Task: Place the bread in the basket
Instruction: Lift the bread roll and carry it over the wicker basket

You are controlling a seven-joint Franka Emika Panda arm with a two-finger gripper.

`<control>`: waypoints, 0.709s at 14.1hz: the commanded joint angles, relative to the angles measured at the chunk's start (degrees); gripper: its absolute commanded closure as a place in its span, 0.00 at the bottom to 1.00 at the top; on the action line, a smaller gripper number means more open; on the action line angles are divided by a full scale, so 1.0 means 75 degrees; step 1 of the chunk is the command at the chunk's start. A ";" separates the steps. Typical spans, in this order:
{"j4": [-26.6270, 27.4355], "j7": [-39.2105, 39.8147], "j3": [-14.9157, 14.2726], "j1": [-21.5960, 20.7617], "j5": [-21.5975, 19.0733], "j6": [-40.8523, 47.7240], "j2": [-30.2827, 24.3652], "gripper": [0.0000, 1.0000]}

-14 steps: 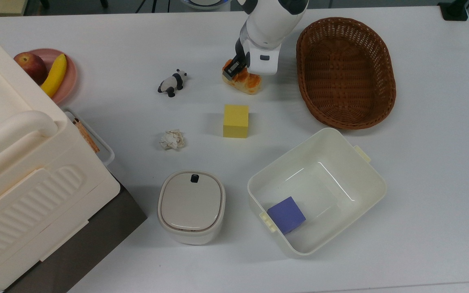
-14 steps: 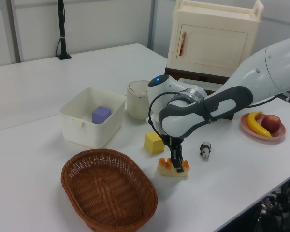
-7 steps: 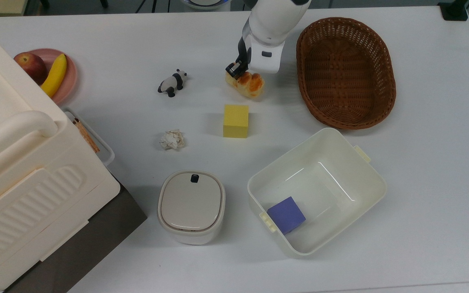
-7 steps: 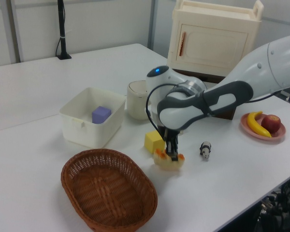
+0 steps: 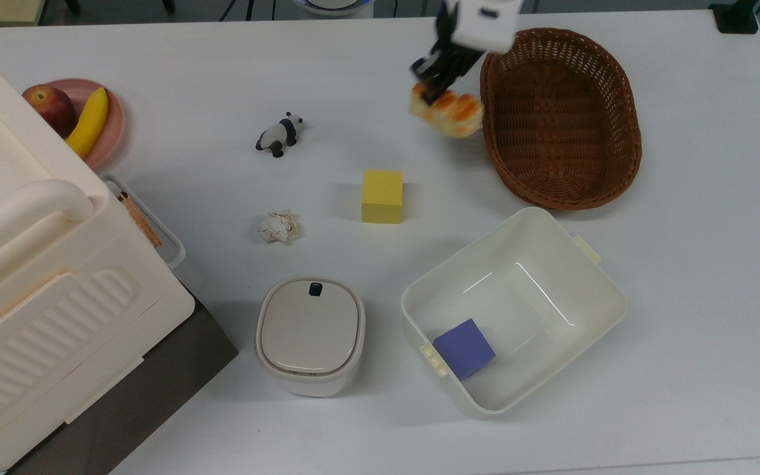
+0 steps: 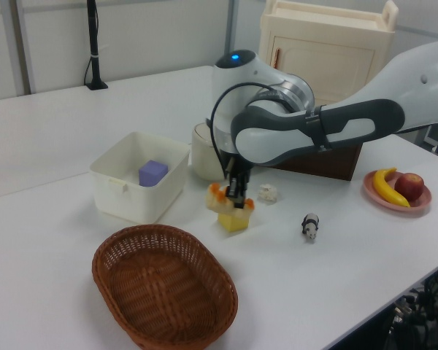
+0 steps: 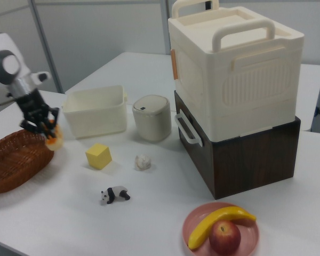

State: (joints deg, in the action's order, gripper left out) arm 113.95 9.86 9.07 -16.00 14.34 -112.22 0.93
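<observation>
Bread [image 5: 449, 109] clamped in gripper [image 5: 434, 82]

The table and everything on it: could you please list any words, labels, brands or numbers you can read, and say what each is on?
There is no readable text in these views.
The lidded bin carries a small dark mark on its lid, too small to read.
The bread, basket, yellow cube, white tub and cream cabinet are unmarked.
</observation>
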 commanded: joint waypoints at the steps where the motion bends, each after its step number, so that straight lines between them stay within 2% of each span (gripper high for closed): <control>1: -0.0206 -0.0376 0.0139 -0.0840 -0.0236 0.0338 -0.0030 0.94; 5: -0.0311 -0.0798 0.0139 -0.1720 -0.0260 0.0326 0.0204 0.92; 7: -0.0416 -0.1079 0.0127 -0.1897 -0.0260 0.0303 0.0310 0.75; 8: -0.0440 -0.1103 0.0139 -0.1909 -0.0260 0.0279 0.0345 0.59; 9: -0.0475 -0.1103 0.0139 -0.1909 -0.0260 0.0279 0.0345 0.25; 10: -0.0475 -0.1080 0.0139 -0.1921 -0.0260 0.0314 0.0322 0.00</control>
State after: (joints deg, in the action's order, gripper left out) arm 112.37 2.27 10.71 -29.81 13.27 -110.95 2.65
